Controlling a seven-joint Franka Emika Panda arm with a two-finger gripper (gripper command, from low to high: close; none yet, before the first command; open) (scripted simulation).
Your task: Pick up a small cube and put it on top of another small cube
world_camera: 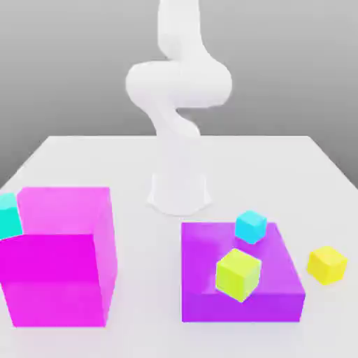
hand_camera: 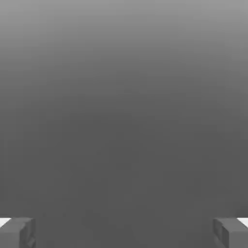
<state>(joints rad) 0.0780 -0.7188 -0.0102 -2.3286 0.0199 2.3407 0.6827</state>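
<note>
Reaching is the step being worked on, judging by the layout, since nothing is being held yet. In the hand view the end effector [hand_camera: 124, 232] is being held wide, its fingertips [hand_camera: 17, 232] sitting far apart with only gray backdrop between them. The small yellow cube [world_camera: 327, 264] is sitting on the white bench [world_camera: 105, 161], just beside the purple block [world_camera: 280, 294] at the exterior view's right. A lime cube [world_camera: 238, 274] and a cyan cube [world_camera: 251, 226] are resting on that block, and another cyan cube [world_camera: 8, 215] is sitting on top of the big magenta block [world_camera: 59, 280].

Probably best if the yellow cube is being approached straight from above, jaws squared to its faces and centred, so the purple block isn't getting clipped.
</note>
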